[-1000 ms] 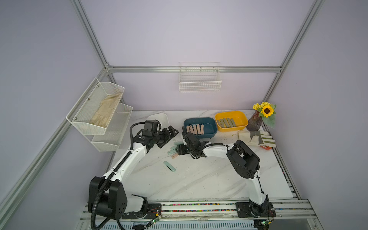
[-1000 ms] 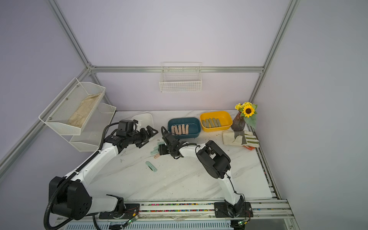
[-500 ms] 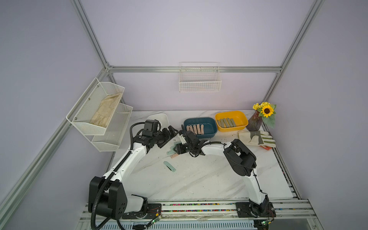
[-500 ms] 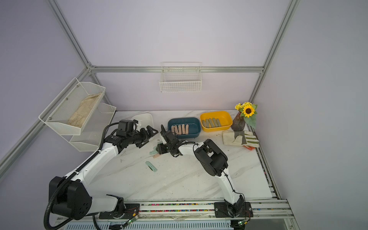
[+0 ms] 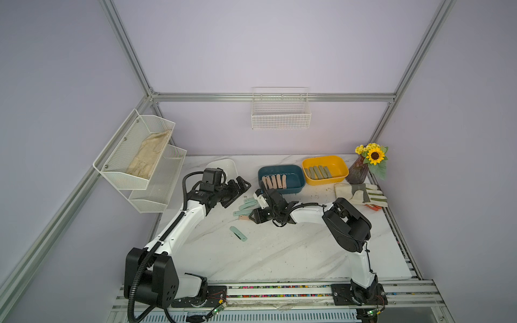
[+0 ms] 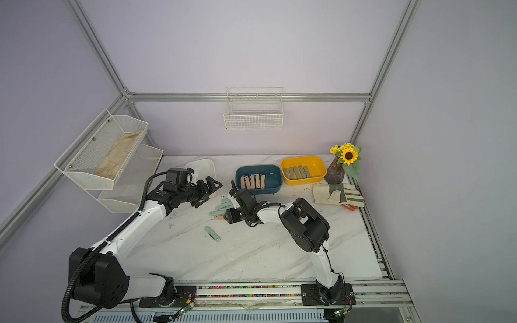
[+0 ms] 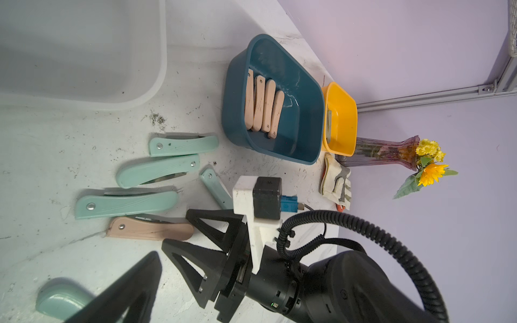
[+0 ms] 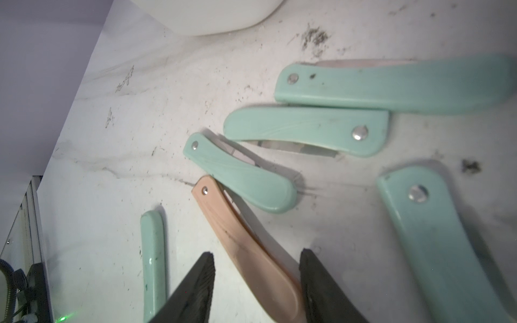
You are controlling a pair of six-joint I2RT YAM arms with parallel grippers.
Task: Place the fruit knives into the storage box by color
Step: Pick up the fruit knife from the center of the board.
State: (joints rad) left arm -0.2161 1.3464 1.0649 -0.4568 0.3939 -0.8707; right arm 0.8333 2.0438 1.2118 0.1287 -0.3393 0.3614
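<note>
The right gripper [image 8: 256, 253] straddles the peach-pink folded plastic knife [image 8: 244, 243], jaws apart (a gap on one side); the left gripper [image 5: 242, 183] hovers, jaws spread wide.

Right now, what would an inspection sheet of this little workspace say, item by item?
Surface: marble table, dirt specks in places.
Job's things: peach knives in blue box; olive knives in yellow box; white box, nothing seen inside; five loose mint knives and one peach knife on the table.
Clutter: striped glove and sunflower vase beside the yellow box.
Grippers: left gripper open, empty; right gripper open, jaws straddling the peach knife.
Cables: black hose on left arm; thin cable on right arm.
Surroundings: wire basket on back wall; mesh shelves holding pale cloth.
</note>
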